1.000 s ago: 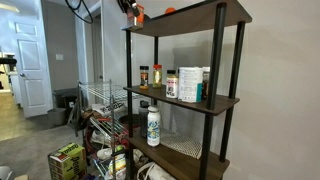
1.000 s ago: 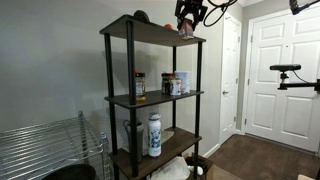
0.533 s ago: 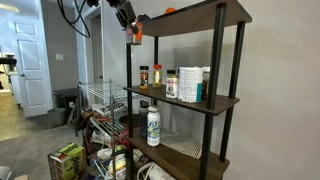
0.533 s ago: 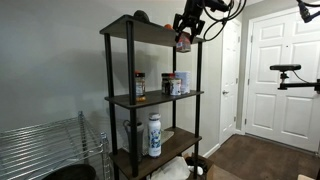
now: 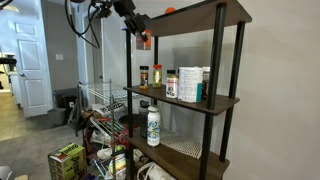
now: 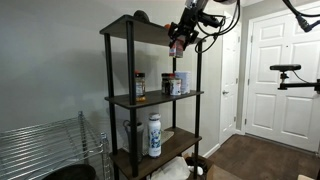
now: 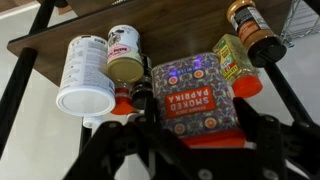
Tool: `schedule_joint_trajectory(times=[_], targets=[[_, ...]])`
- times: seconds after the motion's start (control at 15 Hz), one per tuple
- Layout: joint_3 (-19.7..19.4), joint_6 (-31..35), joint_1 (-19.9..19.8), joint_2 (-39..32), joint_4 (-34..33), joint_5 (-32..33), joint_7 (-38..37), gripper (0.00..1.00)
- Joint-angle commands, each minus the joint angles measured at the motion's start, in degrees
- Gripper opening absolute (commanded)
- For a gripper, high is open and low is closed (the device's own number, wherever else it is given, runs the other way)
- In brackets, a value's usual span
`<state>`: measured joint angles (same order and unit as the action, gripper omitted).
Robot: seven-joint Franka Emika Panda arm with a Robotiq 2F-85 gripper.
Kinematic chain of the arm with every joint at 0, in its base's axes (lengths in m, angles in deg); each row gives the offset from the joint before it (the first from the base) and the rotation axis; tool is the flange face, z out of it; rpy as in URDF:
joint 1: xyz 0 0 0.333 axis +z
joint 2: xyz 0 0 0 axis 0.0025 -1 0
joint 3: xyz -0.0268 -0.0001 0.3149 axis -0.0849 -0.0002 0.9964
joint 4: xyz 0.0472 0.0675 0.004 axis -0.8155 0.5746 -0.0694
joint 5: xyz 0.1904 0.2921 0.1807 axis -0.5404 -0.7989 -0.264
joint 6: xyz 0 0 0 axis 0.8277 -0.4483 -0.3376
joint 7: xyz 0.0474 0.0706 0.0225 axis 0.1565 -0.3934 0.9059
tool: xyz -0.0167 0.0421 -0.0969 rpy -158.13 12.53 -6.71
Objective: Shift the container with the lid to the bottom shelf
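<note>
While the hand (image 6: 178,40) clasps the container with the lid (image 5: 144,42) | top hidden

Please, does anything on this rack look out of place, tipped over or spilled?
Only the smoked paprika container is out of place. The gripper holds it in the air at the front edge of the rack, between the top shelf and the middle shelf. The other containers stand upright, and no spill shows.

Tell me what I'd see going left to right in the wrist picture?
White plastic bottle with a round white cap → jar with a dull gold lid → red container labelled smoked paprika → brown jar with a dark lid.
</note>
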<state>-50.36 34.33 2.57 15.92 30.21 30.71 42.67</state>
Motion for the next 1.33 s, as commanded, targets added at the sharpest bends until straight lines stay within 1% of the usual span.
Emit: schedule_joint_trajectory(times=[0.0,0.27,0.47,0.93,1.27], targets=[[0.42,4.84,-1.42,-1.06,-0.31,-0.22,3.95,0.52],[-0.16,8.56,-1.54,-2.98,-1.56,-0.56,7.97,0.52],[-1.03,12.31,-1.42,-4.11,-0.06,-1.33,11.26,0.52],[-3.71,19.26,-1.32,-8.05,2.17,-3.98,15.76,0.52],[-4.45,23.62,-1.1,-10.21,3.89,-5.54,18.86,0.52]])
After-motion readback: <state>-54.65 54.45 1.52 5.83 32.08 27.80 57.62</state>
